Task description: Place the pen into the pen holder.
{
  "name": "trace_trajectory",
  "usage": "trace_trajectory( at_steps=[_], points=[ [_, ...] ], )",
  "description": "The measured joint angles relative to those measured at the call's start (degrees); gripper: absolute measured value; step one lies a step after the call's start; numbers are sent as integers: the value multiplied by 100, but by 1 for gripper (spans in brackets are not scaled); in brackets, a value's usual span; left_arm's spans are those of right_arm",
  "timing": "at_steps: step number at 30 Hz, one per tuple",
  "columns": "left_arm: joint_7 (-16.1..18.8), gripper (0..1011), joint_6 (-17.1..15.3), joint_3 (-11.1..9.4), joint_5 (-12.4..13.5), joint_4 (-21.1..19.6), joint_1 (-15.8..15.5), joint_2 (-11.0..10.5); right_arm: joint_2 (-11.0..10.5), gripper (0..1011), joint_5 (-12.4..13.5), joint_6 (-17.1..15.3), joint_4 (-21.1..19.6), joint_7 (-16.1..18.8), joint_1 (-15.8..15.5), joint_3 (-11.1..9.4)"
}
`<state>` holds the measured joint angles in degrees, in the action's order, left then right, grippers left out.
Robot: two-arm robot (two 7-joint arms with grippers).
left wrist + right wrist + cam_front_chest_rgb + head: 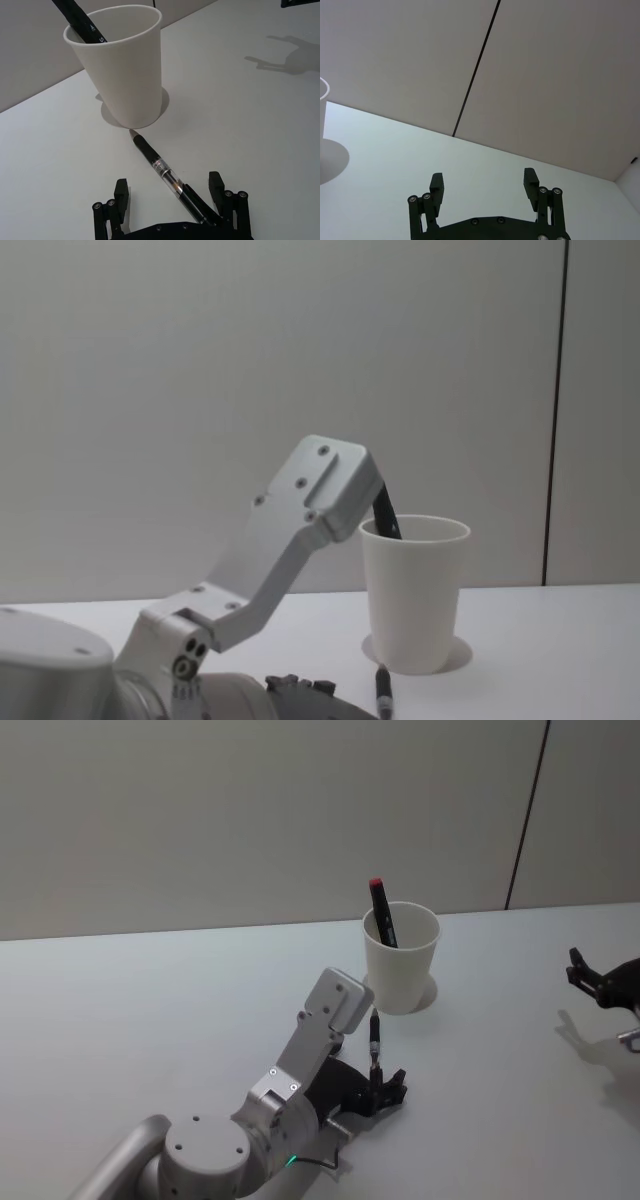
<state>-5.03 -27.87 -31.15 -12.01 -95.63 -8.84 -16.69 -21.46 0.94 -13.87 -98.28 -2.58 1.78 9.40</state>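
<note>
Left gripper (pixel 168 182) wide astride pen (pixel 149 154), its rear end hidden, right gripper (pixel 483 176) wide, parked.

Head looks down, chest across, sharing cup (pixel 401 960).

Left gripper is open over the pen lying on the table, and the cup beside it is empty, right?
No, the cup is not empty: the head view shows a red-capped black marker standing in it. The left gripper is open over the pen lying on the table. The right gripper sits idle.
</note>
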Motion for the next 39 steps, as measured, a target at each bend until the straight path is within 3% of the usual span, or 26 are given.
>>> trace_trajectory(
  at_steps=[12, 19, 39],
  points=[
    [25, 1001, 22, 12, 11, -3, 53, -12, 0, 1001, 0, 0, 0, 0, 0, 0],
    [24, 878, 20, 11, 11, -8, 69, -14, 0, 1002, 0, 0, 0, 0, 0, 0],
    [40, 747, 5, 19, 20, -2, 80, -21, 0, 1002, 0, 0, 0, 0, 0, 0]
  ],
)
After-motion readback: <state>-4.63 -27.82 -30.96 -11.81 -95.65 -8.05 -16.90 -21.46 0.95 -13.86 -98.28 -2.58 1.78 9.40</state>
